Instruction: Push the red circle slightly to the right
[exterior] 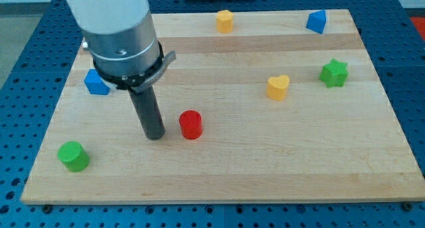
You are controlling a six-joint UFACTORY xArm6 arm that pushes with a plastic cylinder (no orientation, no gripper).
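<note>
The red circle [190, 125] stands on the wooden board [265, 168], left of the board's middle. My tip [155, 136] rests on the board just to the left of the red circle, with a small gap between them. The dark rod rises from the tip to the grey arm body at the view's top left.
A blue block [96, 83] sits at the left, partly behind the arm. A green circle [73, 156] is at the bottom left. A yellow heart [278, 87], a green star [334, 73], a yellow block [225, 20] and a blue block [317, 21] lie to the right and top.
</note>
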